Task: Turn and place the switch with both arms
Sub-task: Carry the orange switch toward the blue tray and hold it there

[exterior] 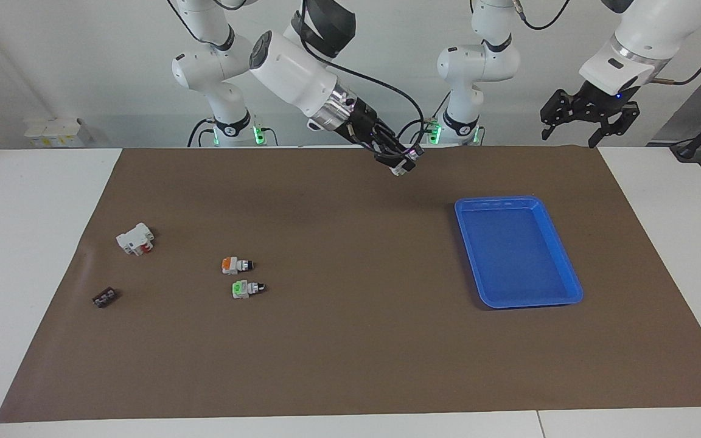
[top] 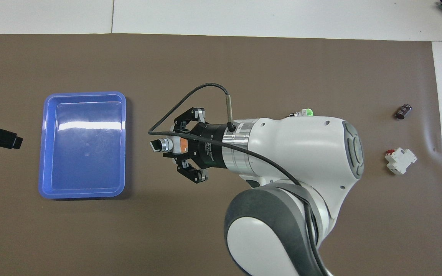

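my right claw (exterior: 404,162) is up in the air over the brown mat (exterior: 350,340), near the blue tray (exterior: 571,281). it is pinching a small switch (top: 169,145). from above i can see the orange end tucked between the fingers, with the grey middle and black knob sticking out toward the tray. the claw is tipped down a little, and its black cable loops over it.

my left claw (exterior: 589,118) hangs high over the mat's edge at the left arm's end of the table, near the tray. its fingers are spread wide and hold nothing. this arm is just waiting.

the tray sits flat on the mat with nothing in it.

another orange switch (exterior: 237,264) lies on the mat toward the right arm's end of the table. a green switch (exterior: 247,288) lies just beside it, a bit farther from the robots. the two are not touching.

closer to that end of the mat are a white and red block (exterior: 136,238) and a small dark part (exterior: 105,297), well apart from each other.
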You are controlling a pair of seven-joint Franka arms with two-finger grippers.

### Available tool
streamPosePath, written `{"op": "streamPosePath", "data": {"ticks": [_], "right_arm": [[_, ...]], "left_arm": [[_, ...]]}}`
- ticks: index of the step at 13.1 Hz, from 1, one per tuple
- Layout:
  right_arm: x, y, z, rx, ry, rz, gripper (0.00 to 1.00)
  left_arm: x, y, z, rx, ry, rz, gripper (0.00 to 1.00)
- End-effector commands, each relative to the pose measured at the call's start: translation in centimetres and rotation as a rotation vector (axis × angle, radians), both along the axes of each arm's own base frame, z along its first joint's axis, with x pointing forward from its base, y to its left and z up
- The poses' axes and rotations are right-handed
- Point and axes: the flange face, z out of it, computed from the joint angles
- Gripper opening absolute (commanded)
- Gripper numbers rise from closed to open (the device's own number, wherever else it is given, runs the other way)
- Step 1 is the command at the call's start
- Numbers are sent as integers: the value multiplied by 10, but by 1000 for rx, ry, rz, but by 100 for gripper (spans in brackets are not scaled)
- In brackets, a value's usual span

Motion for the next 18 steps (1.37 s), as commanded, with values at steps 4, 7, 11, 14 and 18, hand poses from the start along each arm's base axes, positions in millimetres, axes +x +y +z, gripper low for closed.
{"op": "streamPosePath", "data": {"ticks": [4, 7, 11, 14, 18], "right_arm": [[-2, 8, 2, 12, 31, 18, 0], [-2, 6, 5, 13, 28, 16, 0], [-2, 4, 6, 12, 29, 17, 0], [-2, 4, 5, 10, 33, 22, 0], [-3, 4, 6, 9, 36, 26, 0]], "left_arm": [[-8, 1, 1, -3, 5, 0, 100], [-8, 1, 1, -3, 5, -1, 100], [-8, 1, 1, -3, 5, 0, 100], [-8, 1, 1, -3, 5, 0, 100], [-8, 1, 0, -3, 6, 0, 100]]}}
